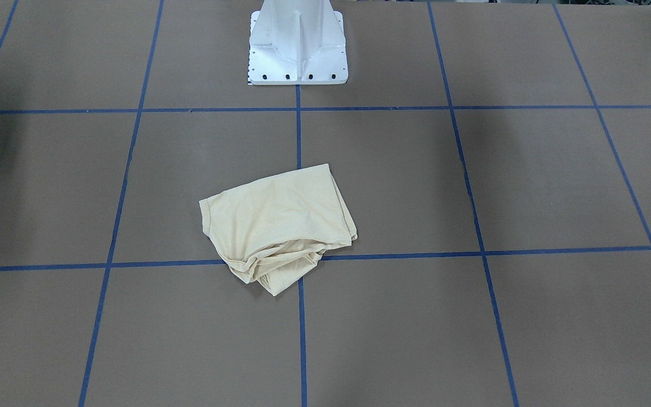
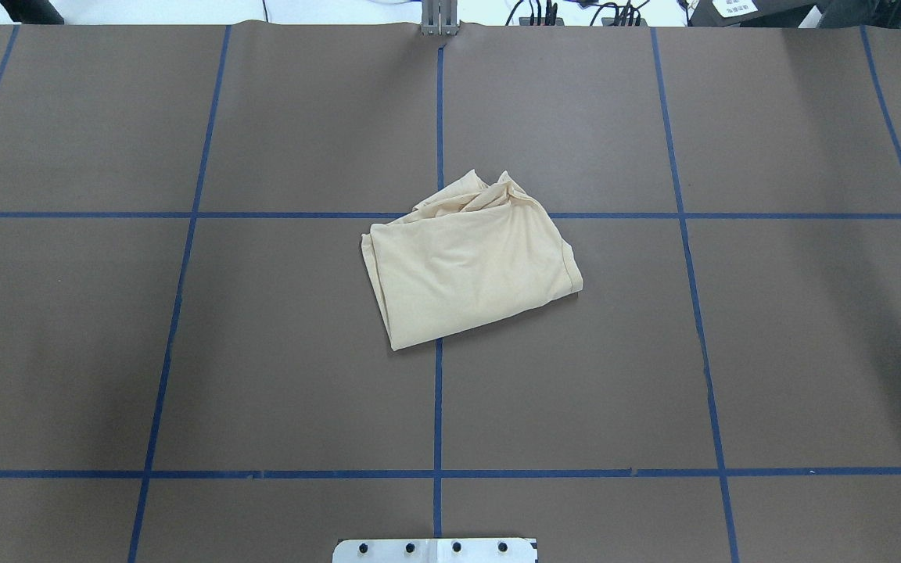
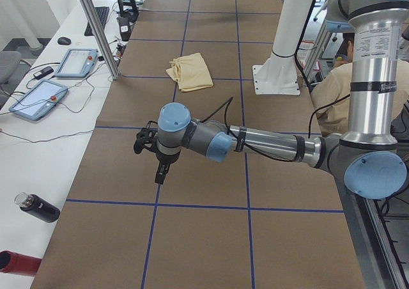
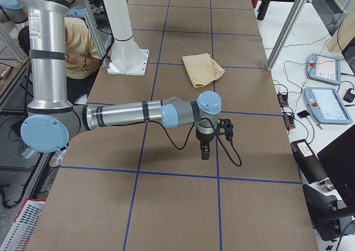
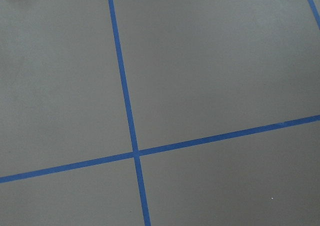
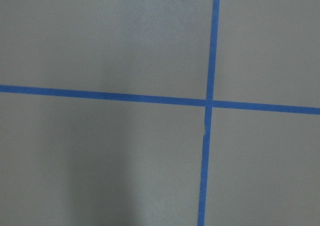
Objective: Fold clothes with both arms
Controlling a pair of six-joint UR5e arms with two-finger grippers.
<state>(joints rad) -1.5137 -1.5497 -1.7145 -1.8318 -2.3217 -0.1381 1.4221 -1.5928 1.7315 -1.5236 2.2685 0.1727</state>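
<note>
Expect the T-shirt (image 2: 470,266), crumpled at mid-table, to be light, limp, thin; best to pinch its near corners; cannot tell finger opening of left gripper (image 3: 160,173) or right gripper (image 4: 204,152), both well apart from it.

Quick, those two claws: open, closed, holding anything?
Left gripper: open or closed cannot be told, seen only from the side; holding nothing; far from the shirt.
Right gripper: cannot be told either; holding nothing; also far from the shirt.
</note>
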